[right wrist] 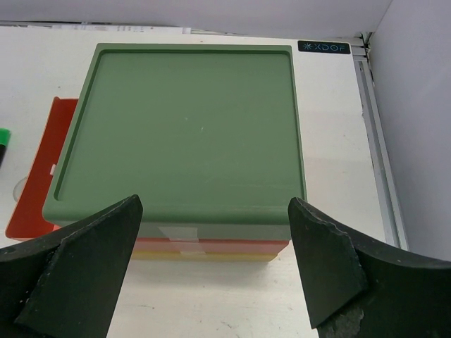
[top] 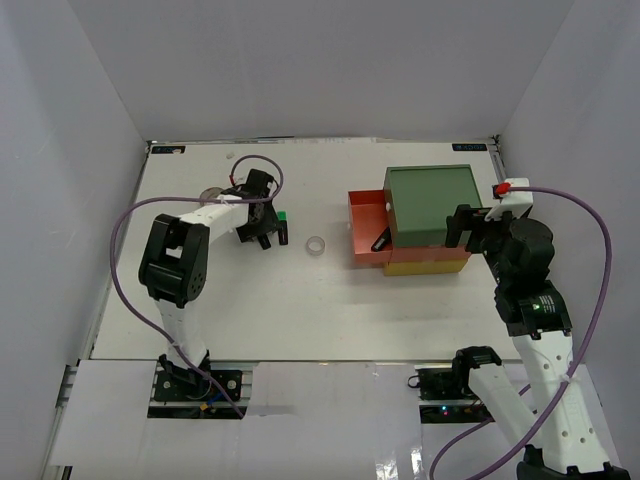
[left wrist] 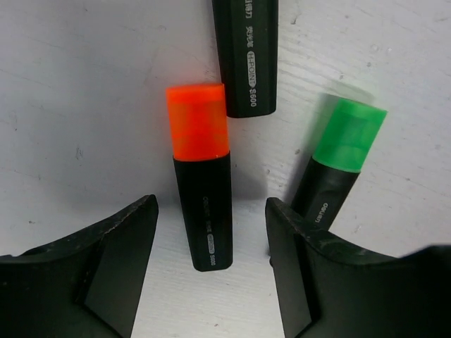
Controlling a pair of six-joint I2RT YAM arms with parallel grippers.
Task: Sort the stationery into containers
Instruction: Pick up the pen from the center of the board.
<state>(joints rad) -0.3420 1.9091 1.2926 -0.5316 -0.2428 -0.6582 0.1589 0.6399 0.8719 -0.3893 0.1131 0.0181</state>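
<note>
While both jaws gape, orange-red drawer point(top: 364, 225) out leftward, dark item point(top: 381, 240) inside.

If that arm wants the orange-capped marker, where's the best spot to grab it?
The black barrel of the orange-capped highlighter, below the cap, coming straight down from above. It lies flat on the table, and its long straight sides face the fingers of the open left gripper. The green-capped highlighter lies close to one finger, so clearance there looks tight.
</note>
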